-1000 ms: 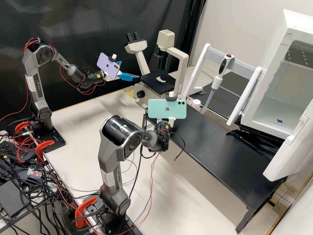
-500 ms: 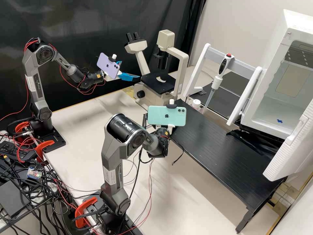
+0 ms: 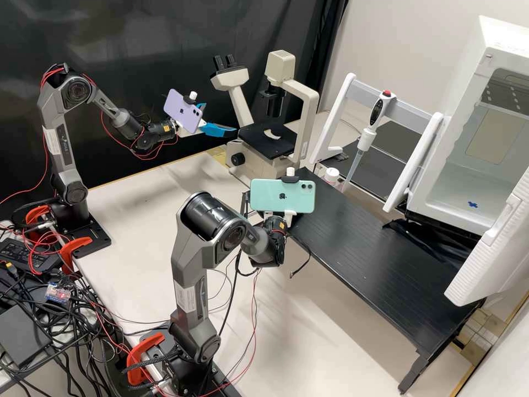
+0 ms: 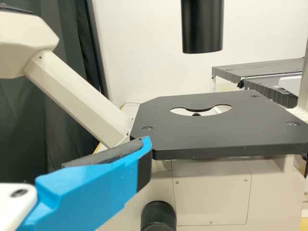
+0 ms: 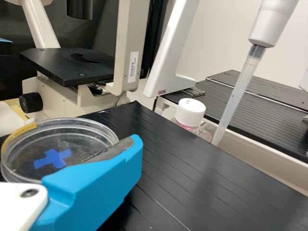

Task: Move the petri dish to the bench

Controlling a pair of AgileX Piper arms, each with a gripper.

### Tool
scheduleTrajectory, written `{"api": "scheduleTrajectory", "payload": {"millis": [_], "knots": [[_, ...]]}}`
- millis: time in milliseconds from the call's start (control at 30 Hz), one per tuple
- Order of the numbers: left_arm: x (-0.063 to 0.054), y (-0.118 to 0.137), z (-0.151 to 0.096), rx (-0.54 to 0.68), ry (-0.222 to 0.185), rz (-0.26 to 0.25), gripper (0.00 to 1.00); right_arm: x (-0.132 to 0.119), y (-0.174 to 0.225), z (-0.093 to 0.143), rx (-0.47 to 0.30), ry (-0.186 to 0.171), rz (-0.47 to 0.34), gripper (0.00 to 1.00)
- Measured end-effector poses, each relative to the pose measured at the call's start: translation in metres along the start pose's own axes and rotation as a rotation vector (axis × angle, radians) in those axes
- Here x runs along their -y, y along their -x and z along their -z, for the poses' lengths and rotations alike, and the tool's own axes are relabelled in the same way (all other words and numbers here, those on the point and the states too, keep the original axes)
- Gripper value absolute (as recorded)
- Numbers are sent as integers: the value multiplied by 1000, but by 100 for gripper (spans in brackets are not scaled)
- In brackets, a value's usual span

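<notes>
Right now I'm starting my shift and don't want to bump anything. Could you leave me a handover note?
Left tool: open, empty, beside the cream microscope's flat black stage.
Right tool: at the clear round petri dish showing a blue cross.
Done: dish is at the black ribbed bench; whether held or resting, I can't tell.
To do: probably settle it, release, back off.

Ahead of me is a bench [image 3: 374, 248], a microscope [image 3: 248, 157] past its left end, a cabinet [image 3: 504, 41] behind its right. Between them, a pipette [image 3: 377, 110] hangs on a stand [image 3: 333, 118], a bottle [image 3: 330, 175] near its tip.
</notes>
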Motion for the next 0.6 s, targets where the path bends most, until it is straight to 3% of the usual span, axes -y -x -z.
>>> {"api": "scheduleTrajectory", "payload": {"millis": [200,400,533,600], "knots": [[0,0,0,0,0,0,100,-11,20,9,-80,27,-66,100],[0,0,0,0,0,0,100,-36,53,30,-185,19,-253,100],[0,0,0,0,0,0,100,-44,64,31,-163,-21,-389,100],[0,0,0,0,0,0,100,-47,68,25,-113,-51,-458,100]]}}
